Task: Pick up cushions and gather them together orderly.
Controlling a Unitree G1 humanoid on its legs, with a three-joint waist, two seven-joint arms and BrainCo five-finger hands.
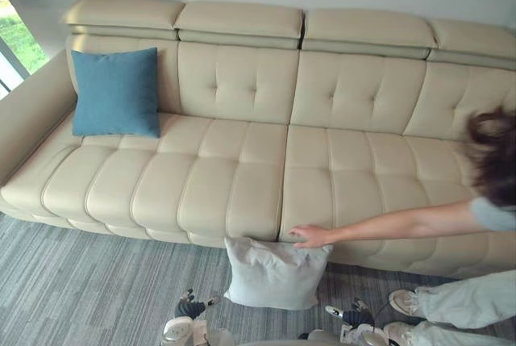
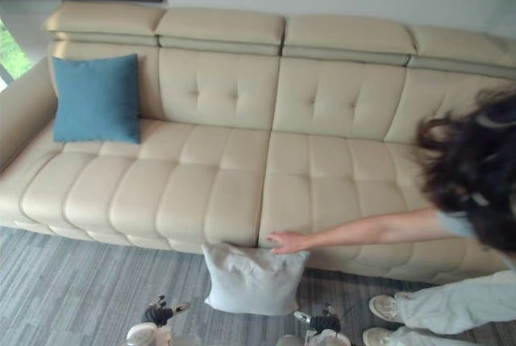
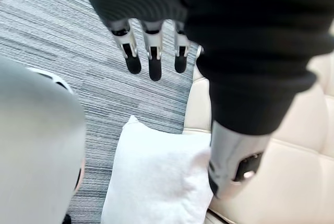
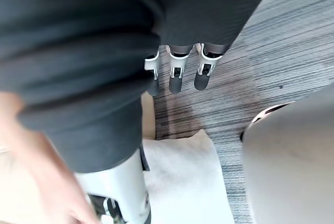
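A blue cushion (image 1: 115,92) stands upright against the backrest at the left end of the cream sofa (image 1: 242,177). On the floor, a white cushion (image 1: 274,273) leans against the sofa's front, near its middle. A person's hand (image 1: 310,235) rests on that cushion's top edge. My left hand (image 3: 154,59) hangs open above the carpet, fingers straight, with the white cushion (image 3: 156,182) below its thumb (image 3: 235,166). My right hand (image 4: 177,75) also hangs open and holds nothing; the white cushion (image 4: 182,177) lies ahead of it, to the left.
The person (image 1: 492,201) bends in from the right, their arm stretched across the sofa's front edge and their shoes (image 1: 403,302) on the grey striped carpet (image 1: 81,281). The sofa seat is bare apart from the blue cushion.
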